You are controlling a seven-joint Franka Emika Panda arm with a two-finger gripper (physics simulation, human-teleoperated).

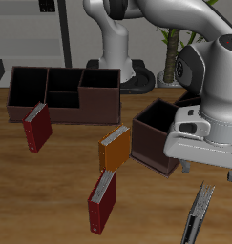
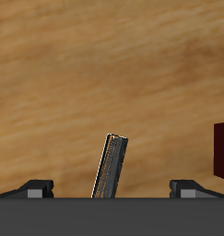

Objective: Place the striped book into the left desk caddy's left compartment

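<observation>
While hand [image 2: 112, 192] hangs spread | striped book [image 2: 110, 167] lies below, between fingers, untouched

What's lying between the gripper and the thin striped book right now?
Nothing: the wrist view shows only bare wooden table between the gripper and the thin striped book, which stands just ahead of it.

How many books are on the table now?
4: red book before the far caddy; orange book beside the near caddy; red book and striped book near the front edge.
</observation>
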